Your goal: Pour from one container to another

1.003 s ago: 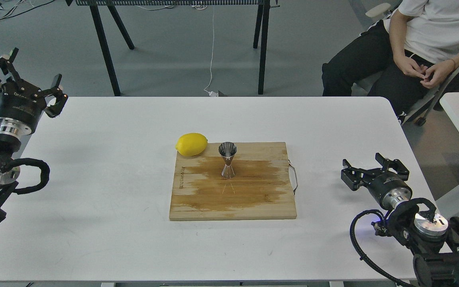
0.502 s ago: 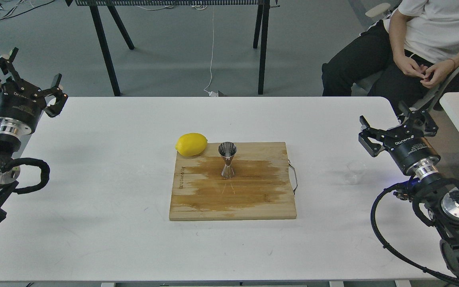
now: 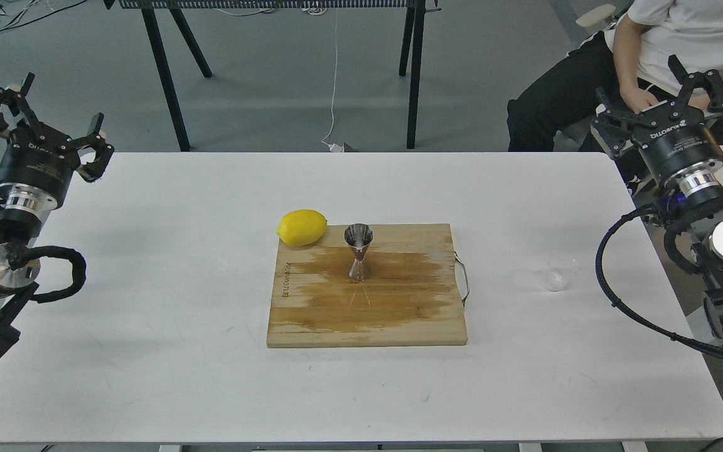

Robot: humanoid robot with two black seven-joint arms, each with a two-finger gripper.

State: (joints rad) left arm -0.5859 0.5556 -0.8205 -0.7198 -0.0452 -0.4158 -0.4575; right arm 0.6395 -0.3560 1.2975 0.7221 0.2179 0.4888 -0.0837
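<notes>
A small clear glass cup (image 3: 555, 274) stands on the white table (image 3: 167, 276), to the right of the wooden cutting board (image 3: 399, 314). The shiny steel jigger (image 3: 358, 252) stands upright on the board's back half. My right gripper (image 3: 661, 99) is open and raised high at the back right, well above and behind the cup, holding nothing. My left gripper (image 3: 41, 119) is open too, raised at the table's far left edge, far from both containers.
A yellow lemon (image 3: 302, 226) lies at the board's back left corner. The board has a dark wet stain and a metal handle (image 3: 462, 282) on its right. A seated person (image 3: 663, 56) is behind the right gripper. Black table legs (image 3: 167, 81) stand beyond.
My right arm has risen from low beside the cup to high at the back right, gripper open throughout. The glass cup now stands uncovered on the table. The left arm barely shifted.
</notes>
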